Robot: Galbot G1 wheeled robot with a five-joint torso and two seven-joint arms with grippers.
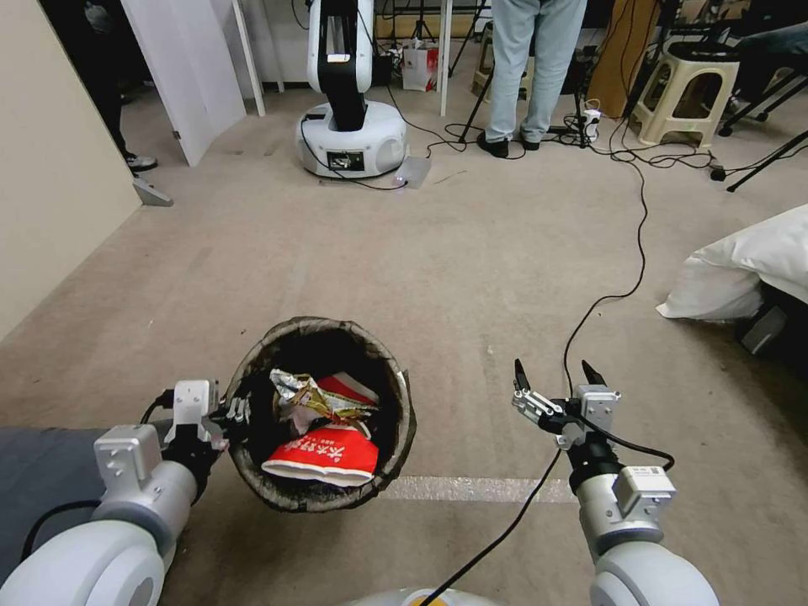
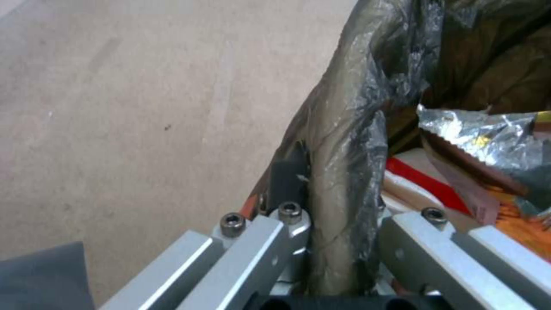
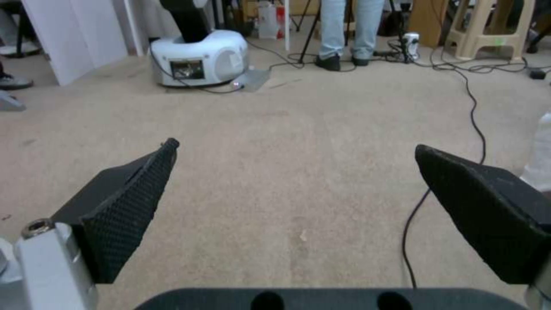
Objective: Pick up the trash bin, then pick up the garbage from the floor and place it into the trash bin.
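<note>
Head view: trash bin (image 1: 324, 412) held above the floor (image 1: 421, 269) at its left rim by the left gripper (image 1: 238, 412), red-and-white cup (image 1: 324, 459) and foil wrapper (image 1: 307, 396) inside; right gripper (image 1: 555, 379) hangs empty to the bin's right. Left wrist view: fingers (image 2: 287, 172) clenched across the bag-lined rim (image 2: 344, 142). Right wrist view: pads (image 3: 129, 202) spread wide over bare carpet.

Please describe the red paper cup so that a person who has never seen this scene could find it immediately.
Start at the trash bin, the round container with a dark bag liner that the left gripper holds by the rim. Inside, nearest the robot, lies the red paper cup on its side. Unlike the silver foil wrapper behind it, it is red with white print.
</note>
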